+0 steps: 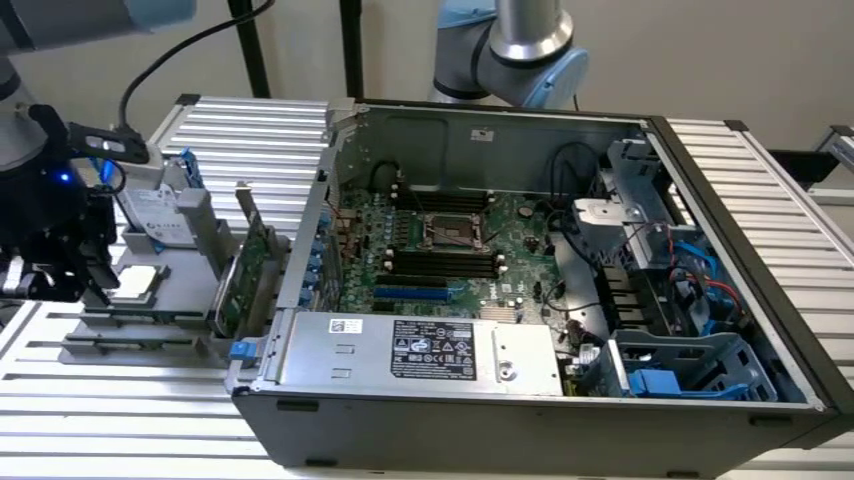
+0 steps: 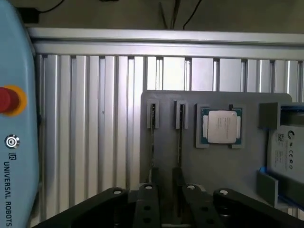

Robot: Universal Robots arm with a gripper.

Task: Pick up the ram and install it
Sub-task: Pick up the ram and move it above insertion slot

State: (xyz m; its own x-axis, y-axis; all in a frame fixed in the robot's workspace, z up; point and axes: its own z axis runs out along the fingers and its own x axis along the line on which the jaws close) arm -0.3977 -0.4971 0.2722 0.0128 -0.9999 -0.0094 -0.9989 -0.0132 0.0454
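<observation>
An open computer case (image 1: 534, 420) lies on the slatted surface (image 1: 254, 130), motherboard (image 1: 514, 220) exposed. At its nine o'clock, a grey holder (image 1: 134, 335) carries an upright green expansion card (image 1: 247, 275), a processor (image 1: 138, 283) and a hard drive (image 1: 160, 215). The end effector (image 1: 60, 285) hangs at the holder's nine o'clock edge.

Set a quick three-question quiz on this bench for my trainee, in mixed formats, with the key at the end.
1. True or false: the processor chip lies on the grey holder, outside the computer case.
2. In the exterior view, the gripper hangs: A) inside the case; B) over the holder, at the exterior view's left of the case; C) at the exterior view's right of the case.
3. Fill in: ram sticks stand edge-on in ___ narrow slots of the holder.
Key: 1 true; 2 B; 3 two.
</observation>
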